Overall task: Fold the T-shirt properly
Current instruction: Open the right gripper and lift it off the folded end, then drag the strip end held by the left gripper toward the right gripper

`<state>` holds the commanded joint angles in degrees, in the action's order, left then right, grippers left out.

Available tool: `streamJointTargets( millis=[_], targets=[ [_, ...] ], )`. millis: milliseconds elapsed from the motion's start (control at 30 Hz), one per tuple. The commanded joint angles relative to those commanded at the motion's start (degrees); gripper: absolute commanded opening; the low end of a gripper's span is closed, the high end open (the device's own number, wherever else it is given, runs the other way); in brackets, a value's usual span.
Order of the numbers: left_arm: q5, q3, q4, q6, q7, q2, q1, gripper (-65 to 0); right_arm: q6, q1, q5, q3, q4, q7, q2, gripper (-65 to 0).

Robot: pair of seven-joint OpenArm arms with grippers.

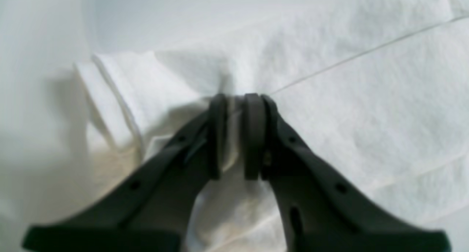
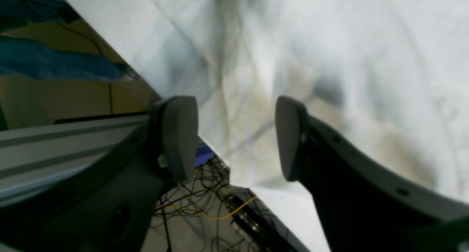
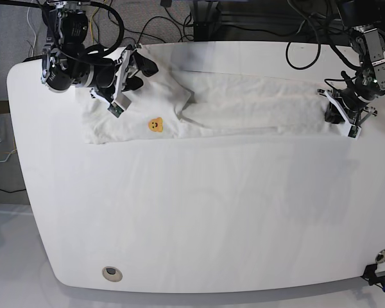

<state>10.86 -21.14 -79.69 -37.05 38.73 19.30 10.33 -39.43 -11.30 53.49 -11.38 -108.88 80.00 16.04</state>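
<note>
Two black metal grippers meet the soft, floppy white cotton T-shirt [image 3: 244, 106] on the white table [image 3: 212, 212], the left [image 1: 236, 102] pinching its cloth, the right [image 2: 236, 138] spread; its flat edges should grip best.

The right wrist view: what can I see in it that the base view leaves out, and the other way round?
Only the right wrist view shows a blue denim-like cloth beyond the table.
Only the base view shows the yellow emblem on the shirt and the left gripper.
Both show the white shirt, the table and the right gripper, its jaws apart.
</note>
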Motion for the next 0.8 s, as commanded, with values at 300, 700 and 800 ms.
streamJointTargets(
  millis=[300,700,800],
  targets=[
    [0.4,-0.2,-0.4,-0.4,-0.1,-0.1,0.0,-56.2,0.09,3.4,-12.8,0.0,-0.2,-4.3,-0.3,-37.1],
    [0.3,-0.3,-0.4,-0.4,-0.2,-0.1,0.2,-56.2,-0.18,2.3,-30.0,0.4,2.0,-13.0,-5.8,-65.0],
    [0.3,-0.4,-0.4,-0.4,-0.2,-0.1,0.2,-56.2,-0.18,2.3,-32.9,2.3,6.9,-17.6,-5.8,-65.0]
  ],
)
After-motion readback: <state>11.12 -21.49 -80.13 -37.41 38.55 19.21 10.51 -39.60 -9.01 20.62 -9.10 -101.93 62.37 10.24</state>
